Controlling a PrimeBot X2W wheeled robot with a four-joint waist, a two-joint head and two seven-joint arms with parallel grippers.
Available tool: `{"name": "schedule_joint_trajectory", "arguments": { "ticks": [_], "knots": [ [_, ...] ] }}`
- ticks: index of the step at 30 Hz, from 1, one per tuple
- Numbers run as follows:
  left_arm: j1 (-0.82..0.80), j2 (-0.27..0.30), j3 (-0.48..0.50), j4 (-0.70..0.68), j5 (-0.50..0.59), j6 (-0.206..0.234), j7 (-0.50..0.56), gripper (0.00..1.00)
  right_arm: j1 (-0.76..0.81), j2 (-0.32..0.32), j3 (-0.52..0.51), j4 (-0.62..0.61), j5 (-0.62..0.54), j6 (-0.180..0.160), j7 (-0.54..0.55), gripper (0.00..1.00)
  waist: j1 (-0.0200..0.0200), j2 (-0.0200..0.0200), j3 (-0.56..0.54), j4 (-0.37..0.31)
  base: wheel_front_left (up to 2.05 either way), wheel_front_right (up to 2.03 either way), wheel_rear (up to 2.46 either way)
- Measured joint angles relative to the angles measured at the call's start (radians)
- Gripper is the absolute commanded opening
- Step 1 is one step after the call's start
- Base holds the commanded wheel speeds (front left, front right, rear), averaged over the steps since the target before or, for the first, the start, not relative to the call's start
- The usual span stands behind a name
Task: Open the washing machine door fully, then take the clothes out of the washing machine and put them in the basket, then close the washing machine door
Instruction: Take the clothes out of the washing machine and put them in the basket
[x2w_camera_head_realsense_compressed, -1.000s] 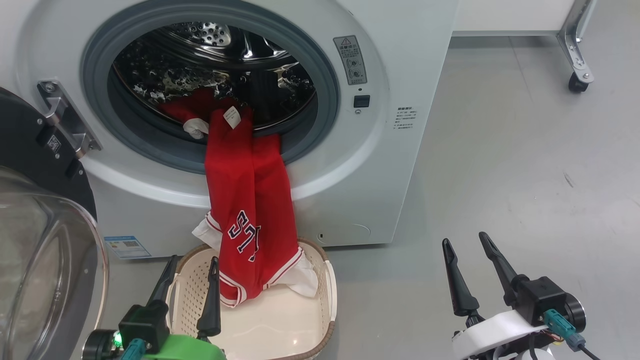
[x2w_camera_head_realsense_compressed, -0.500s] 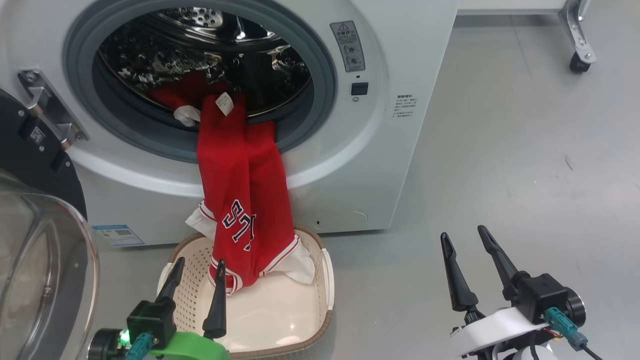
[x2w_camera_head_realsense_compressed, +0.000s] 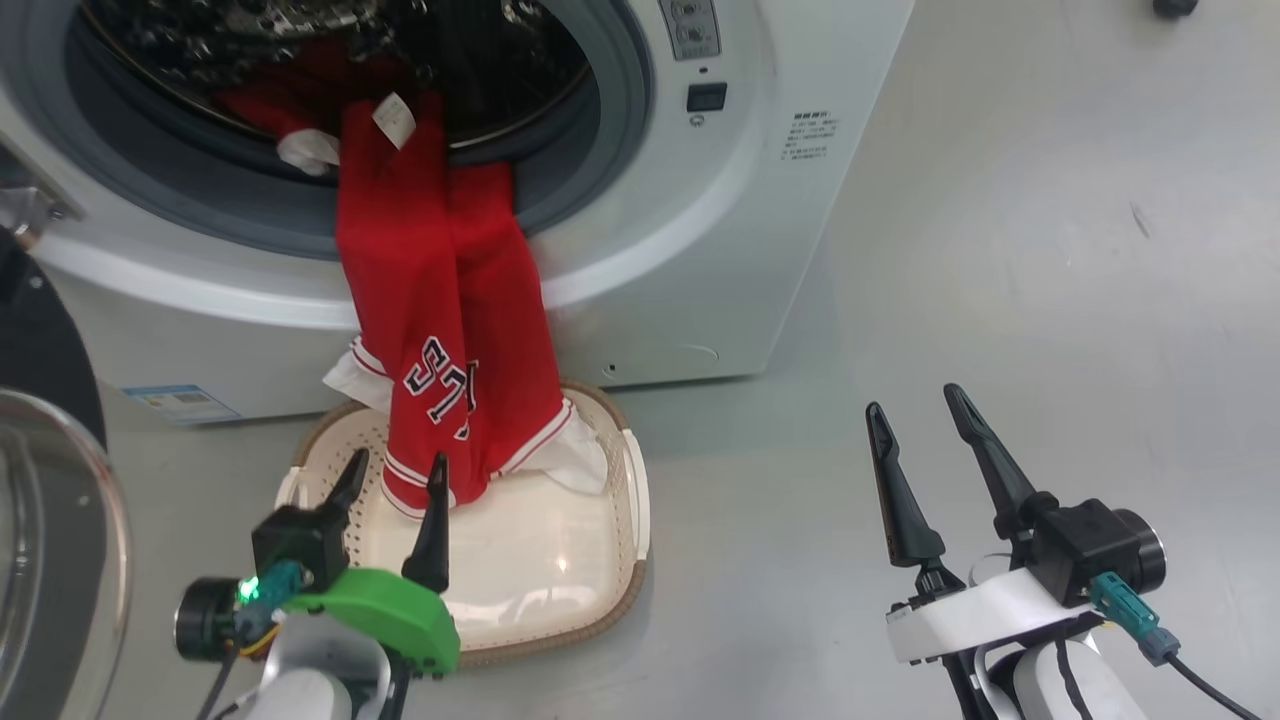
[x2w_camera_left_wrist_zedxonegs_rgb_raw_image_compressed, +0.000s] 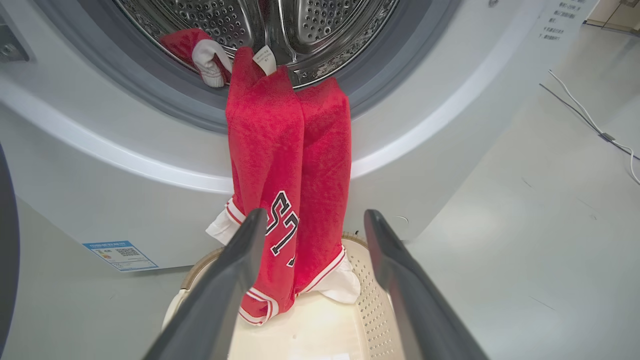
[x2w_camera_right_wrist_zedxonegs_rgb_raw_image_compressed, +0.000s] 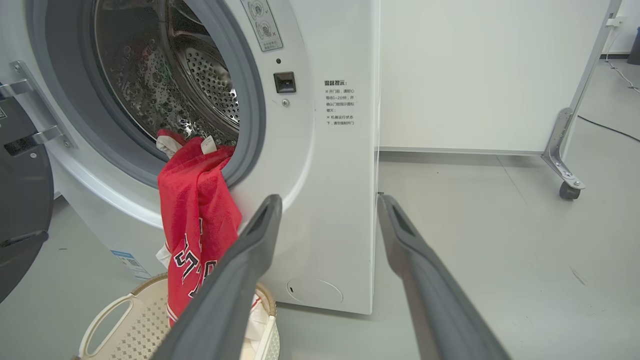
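The clothes (x2w_camera_head_realsense_compressed: 440, 300) look soft, light and floppy, so pinch the red fold in the middle of the frame. The left gripper (x2w_camera_head_realsense_compressed: 398, 458) and right gripper (x2w_camera_head_realsense_compressed: 913, 400) have fingers apart, empty.

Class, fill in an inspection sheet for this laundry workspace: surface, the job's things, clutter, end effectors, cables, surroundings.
Surface: grey floor, faint scuffs.
Job's things: washing machine door stands open at left; red clothes hang from the drum of the washing machine, lower end in the basket on the floor.
Clutter: nothing seen.
End effectors: left end effector open, by the garment's hem above the basket; right end effector open, holding nothing, over bare floor.
Cables: white cable on the floor; lead at the right wrist.
Surroundings: white panel on a castored metal leg.
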Motion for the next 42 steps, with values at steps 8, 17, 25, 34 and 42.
{"name": "schedule_joint_trajectory", "arguments": {
  "ticks": [8, 17, 25, 34, 42],
  "knots": [
    [-0.148, -0.002, 0.023, 0.09, -0.021, -0.002, 0.061, 1.0, -0.051, -0.001, 0.023, -0.019, 0.004, 0.007, 0.0, 1.0, 0.0, 0.0, 0.09, -0.028, 0.0, 0.0, 0.0],
    [-0.303, 0.008, 0.062, 0.217, -0.052, -0.012, 0.143, 1.0, -0.124, -0.001, 0.058, -0.032, 0.025, 0.01, 0.0, 1.0, 0.0, 0.0, 0.199, -0.081, 0.0, 0.0, 0.0],
    [-0.414, 0.047, 0.105, 0.324, -0.07, -0.012, 0.201, 1.0, -0.166, -0.001, 0.086, -0.033, 0.035, 0.01, 0.0, 1.0, 0.0, 0.0, 0.274, -0.14, 0.0, 0.0, 0.0],
    [-0.517, 0.075, 0.146, 0.434, -0.079, -0.009, 0.214, 1.0, -0.203, -0.001, 0.097, -0.031, 0.058, 0.006, 0.0, 1.0, 0.0001, 0.0, 0.329, -0.194, 0.0, 0.0, 0.0],
    [-0.593, 0.095, 0.172, 0.497, -0.072, 0.003, 0.185, 1.0, -0.209, -0.001, 0.103, -0.02, 0.064, 0.006, 0.0, 1.0, 0.0001, 0.0, 0.343, -0.206, 0.0, 0.0, 0.0]
  ]
}}
